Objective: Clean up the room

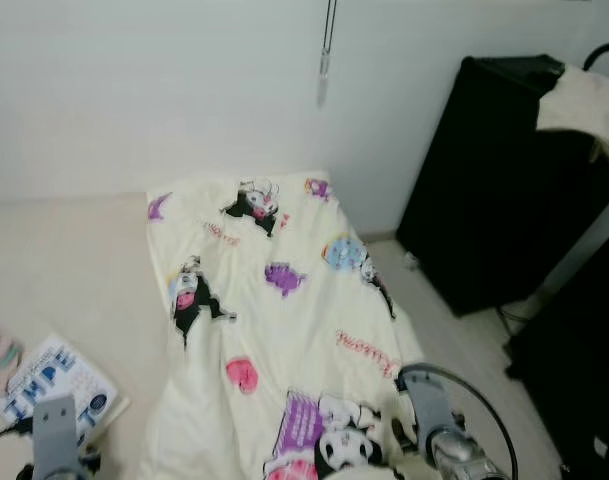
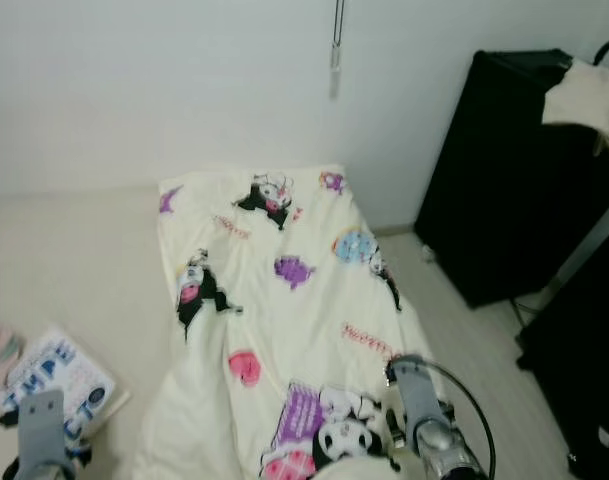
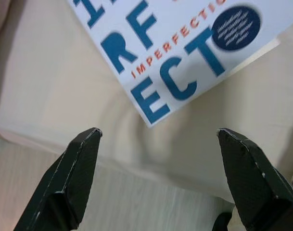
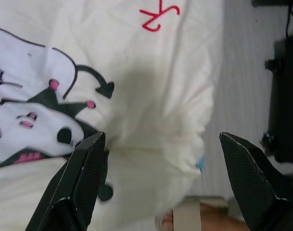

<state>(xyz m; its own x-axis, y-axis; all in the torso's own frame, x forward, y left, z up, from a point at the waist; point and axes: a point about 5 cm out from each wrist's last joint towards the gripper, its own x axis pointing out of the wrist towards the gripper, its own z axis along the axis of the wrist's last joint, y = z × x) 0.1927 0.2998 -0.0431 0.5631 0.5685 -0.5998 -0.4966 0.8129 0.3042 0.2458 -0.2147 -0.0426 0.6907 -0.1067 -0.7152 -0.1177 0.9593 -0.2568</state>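
Cream blanket (image 1: 284, 330) with cartoon prints lies spread at the head view's centre. At 8 o'clock, a book (image 1: 54, 385) lies beside it. Left gripper (image 3: 158, 166) hovers wide open over the book; right gripper (image 4: 160, 168) hovers wide open over the blanket's edge.

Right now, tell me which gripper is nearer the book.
Left. The left gripper hangs open just above the book, at its near edge. The right gripper is over the blanket, well off to the book's right.
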